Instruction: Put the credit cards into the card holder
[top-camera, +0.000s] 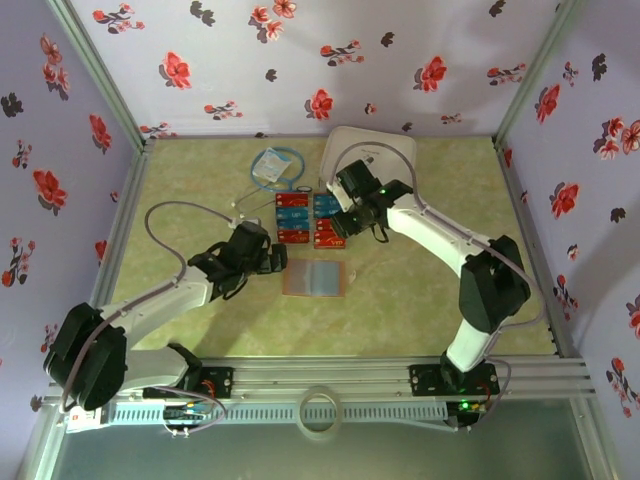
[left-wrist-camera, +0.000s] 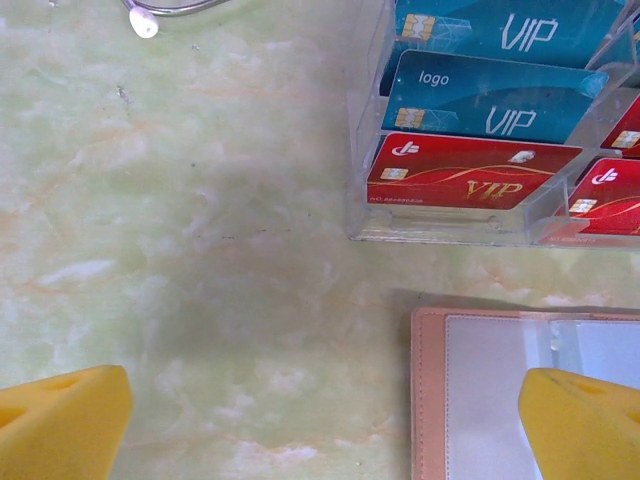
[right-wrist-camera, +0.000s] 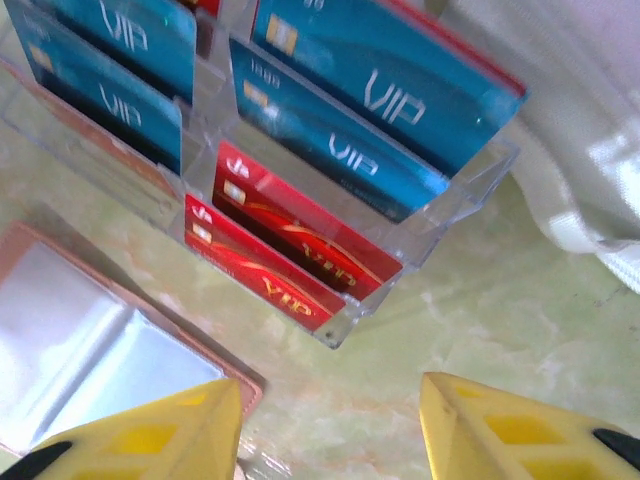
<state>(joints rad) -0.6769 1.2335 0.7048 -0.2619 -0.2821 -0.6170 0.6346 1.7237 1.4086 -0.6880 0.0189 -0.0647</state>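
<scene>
Holder lies open and flat, just nearer than the rack. Left tool, spread wide and empty, hovers off the rack's near-left corner. Right tool, likewise wide and empty, hovers over its near-right corner. Cards stand in the rack's slots. Recommendation: close on the front red card's top edge, lift straight up and avoid the rack wall.

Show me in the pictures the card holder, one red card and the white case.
card holder (top-camera: 315, 278): top external view, middle of its open inside.
red card (left-wrist-camera: 470, 172): left wrist view, middle of the fully visible one's printed face.
white case (right-wrist-camera: 590, 120): right wrist view, on its fabric surface.
</scene>
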